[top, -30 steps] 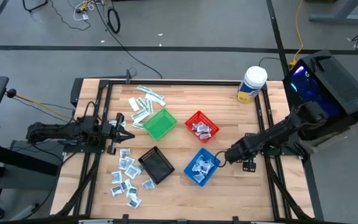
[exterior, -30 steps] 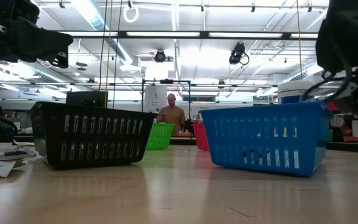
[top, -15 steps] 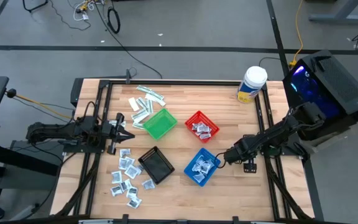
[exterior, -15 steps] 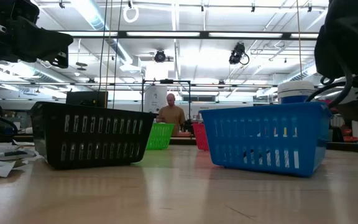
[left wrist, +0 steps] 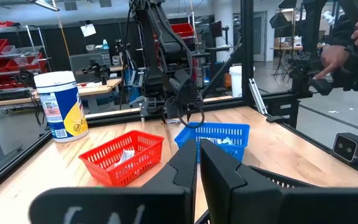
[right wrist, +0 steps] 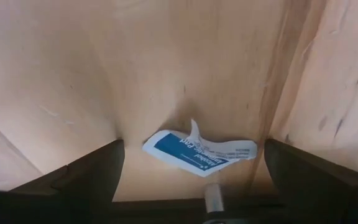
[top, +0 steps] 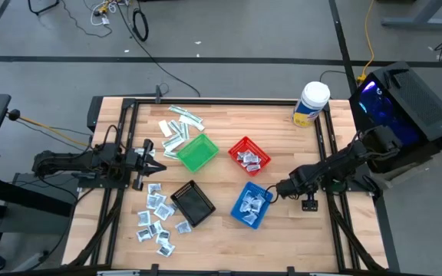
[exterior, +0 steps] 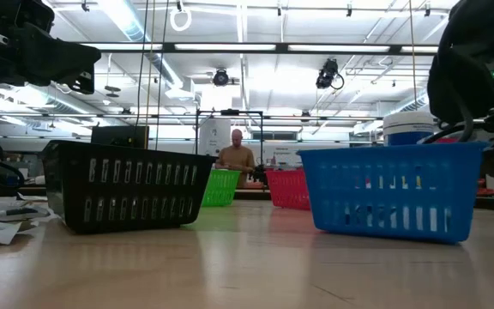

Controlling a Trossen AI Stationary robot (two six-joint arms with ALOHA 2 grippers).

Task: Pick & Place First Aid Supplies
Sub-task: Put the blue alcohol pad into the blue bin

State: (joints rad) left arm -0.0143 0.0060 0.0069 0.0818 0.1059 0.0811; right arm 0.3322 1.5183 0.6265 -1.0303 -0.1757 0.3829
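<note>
Left of the black basket (top: 192, 204), the left gripper (top: 159, 163) hovers with fingers together, empty. White-and-blue sachets (top: 156, 221) lie scattered left of that basket on the wooden table (top: 229, 230), too overlapped to count. Four baskets: black, green (top: 196, 152), red (top: 249, 156), blue (top: 250, 205); one tub (top: 311, 104). Right of the black basket, past the blue one, the right gripper (top: 310, 189) has fingers apart, a crumpled sachet (right wrist: 199, 150) between them on the wood. A person (exterior: 235, 158) stands in the workshop behind.

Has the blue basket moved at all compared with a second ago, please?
Yes. The blue basket has turned and slid slightly toward the right arm's side of the table, away from the red basket, which stayed put. The right pincer sits open beside it.
</note>
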